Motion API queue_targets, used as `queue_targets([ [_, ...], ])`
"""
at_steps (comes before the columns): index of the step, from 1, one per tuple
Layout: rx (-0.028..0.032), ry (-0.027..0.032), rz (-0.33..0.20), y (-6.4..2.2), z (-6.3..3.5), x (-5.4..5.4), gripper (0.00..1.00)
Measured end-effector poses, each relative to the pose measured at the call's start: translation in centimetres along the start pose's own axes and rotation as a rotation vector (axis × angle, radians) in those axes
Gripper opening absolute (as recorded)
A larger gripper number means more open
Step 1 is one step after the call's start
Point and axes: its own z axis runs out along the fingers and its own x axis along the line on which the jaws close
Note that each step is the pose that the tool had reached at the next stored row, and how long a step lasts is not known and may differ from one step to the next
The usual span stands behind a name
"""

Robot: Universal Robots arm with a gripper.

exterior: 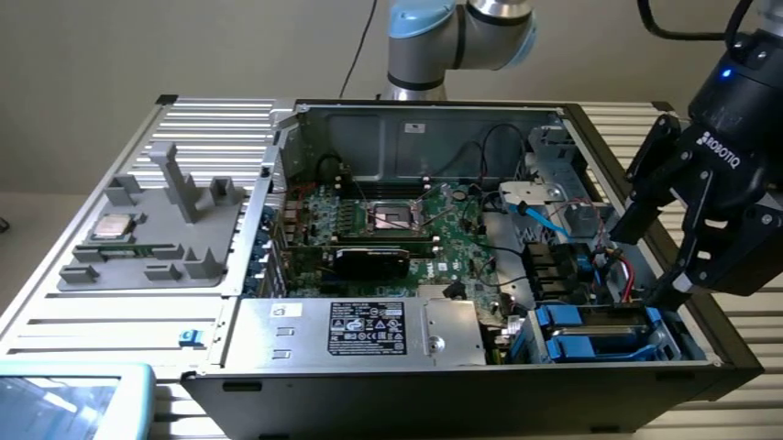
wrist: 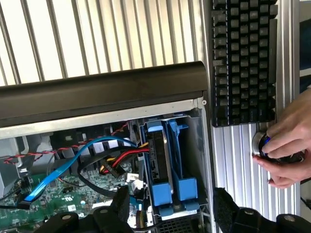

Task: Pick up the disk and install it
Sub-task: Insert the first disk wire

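An open computer case (exterior: 465,394) lies on a slatted metal table (exterior: 123,312), with its boards and cables exposed. The disk (wrist: 165,165) is seen in the drive bay at the case's near right corner. It stands on edge between its blue rails and appears already seated there, though how fully it is pushed home cannot be told. Its long axis is judged to run left to right, toward the case's right wall.

The gripper (exterior: 645,268) is poised just above that bay, a little to its right and far side, so the disk lies below it and slightly to the near left. Its fingers (wrist: 120,201) are spread apart and nothing is gripped between them. One finger is set to each side of the bay's line, so the gap between them crosses the disk's long axis. Only one arm is fitted, so no choice of arm arises.

Beyond the case's near wall, a black keyboard (wrist: 243,63) is laid on the table. A person's hand (wrist: 286,141) is rested on a small round control (wrist: 265,144) beside it, outside the case.

At the exterior view's left, a grey fixture tray (exterior: 183,266) holding a small square processor chip (exterior: 116,226) is placed beside the case. A silver box with a black label (exterior: 367,330) is fitted along the case's near wall, left of the bay.
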Motion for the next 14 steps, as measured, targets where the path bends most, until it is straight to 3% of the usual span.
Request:
queue_targets([
  [2,-0.0057,-0.0019,0.001,-0.46,0.07,-0.1,0.78],
  [3,-0.0133,-0.0066,0.003,-0.60,0.09,-0.1,0.78],
  [10,-0.1124,-0.0363,0.022,-1.44,0.24,-0.2,0.78],
  [12,-0.1357,-0.0450,0.027,-1.66,0.29,-0.2,0.78],
  [14,-0.1554,-0.0566,0.031,-1.86,0.32,-0.3,0.78],
])
